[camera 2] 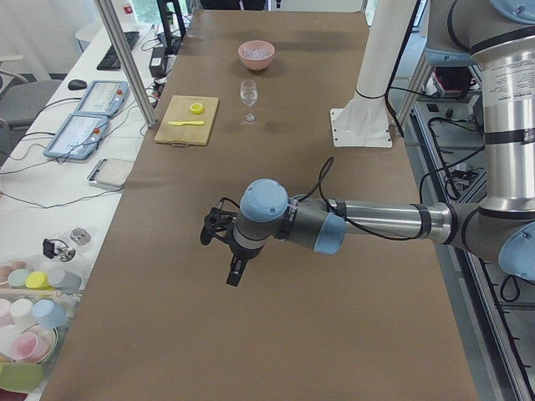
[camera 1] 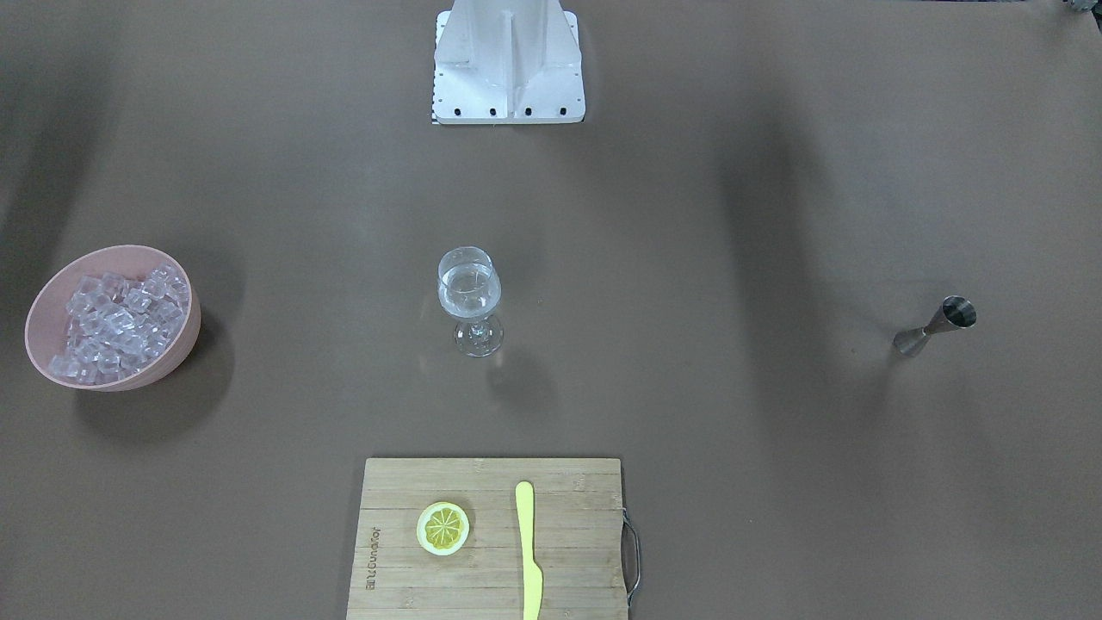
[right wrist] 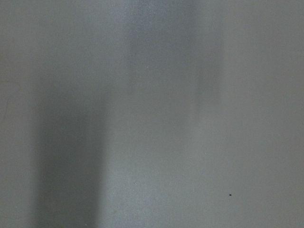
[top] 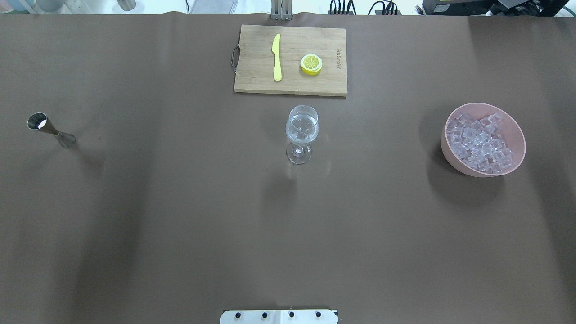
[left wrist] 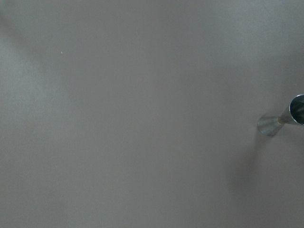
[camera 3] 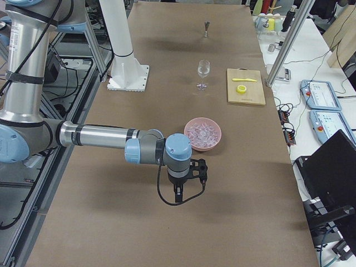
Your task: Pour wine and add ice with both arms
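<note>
The ice (top: 480,141) is a heap of small, clear, colourless cubes with glassy, faintly frosted faces. It fills a pale pink bowl (top: 455,157) almost to the rim, on the robot's right side of the brown table (top: 180,211). Well apart from it, near the table's middle, a clear stemmed wine glass (top: 301,130) stands upright and appears to hold some clear liquid. Beyond the glass lies a wooden cutting board (top: 252,78) with a yellow knife (top: 276,56) and a lemon slice (top: 311,64) side by side, not touching. A steel jigger (top: 50,130) stands upright far out on the robot's left. Neither arm reaches into the overhead or front views. The left arm (camera 2: 376,221) stretches low over bare table, its left gripper (camera 2: 219,251) holding nothing that can be seen. The right arm (camera 3: 100,135) does likewise, with the right gripper (camera 3: 190,186) near the bowl but apart from it. From these side views I cannot tell how far either one's jaws are parted.
</note>
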Robot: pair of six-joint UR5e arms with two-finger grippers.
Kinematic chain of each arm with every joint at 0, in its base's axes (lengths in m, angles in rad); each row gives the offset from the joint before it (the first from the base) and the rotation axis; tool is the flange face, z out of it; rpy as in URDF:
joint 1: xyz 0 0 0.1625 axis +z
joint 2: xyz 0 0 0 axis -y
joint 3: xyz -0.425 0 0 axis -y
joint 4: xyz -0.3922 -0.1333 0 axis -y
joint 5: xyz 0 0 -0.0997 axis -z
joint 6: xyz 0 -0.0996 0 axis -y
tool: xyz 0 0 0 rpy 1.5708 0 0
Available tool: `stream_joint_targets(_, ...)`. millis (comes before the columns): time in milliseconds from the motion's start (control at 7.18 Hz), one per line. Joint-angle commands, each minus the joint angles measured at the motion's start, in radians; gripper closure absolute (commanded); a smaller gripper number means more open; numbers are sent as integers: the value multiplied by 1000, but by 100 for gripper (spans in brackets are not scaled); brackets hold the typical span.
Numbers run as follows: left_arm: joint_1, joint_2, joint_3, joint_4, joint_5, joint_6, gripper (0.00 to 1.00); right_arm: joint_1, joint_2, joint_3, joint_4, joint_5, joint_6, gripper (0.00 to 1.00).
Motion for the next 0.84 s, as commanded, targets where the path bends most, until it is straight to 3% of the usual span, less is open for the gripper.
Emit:
stream_joint_targets(0, -1, -67, 16, -4, 2, -14, 1, 0, 0, 0, 0, 0, 1, 0)
stream_joint_targets(697, 1, -87, -7, -49, -12, -9, 1, 0, 6, 6, 14, -2, 1, 0)
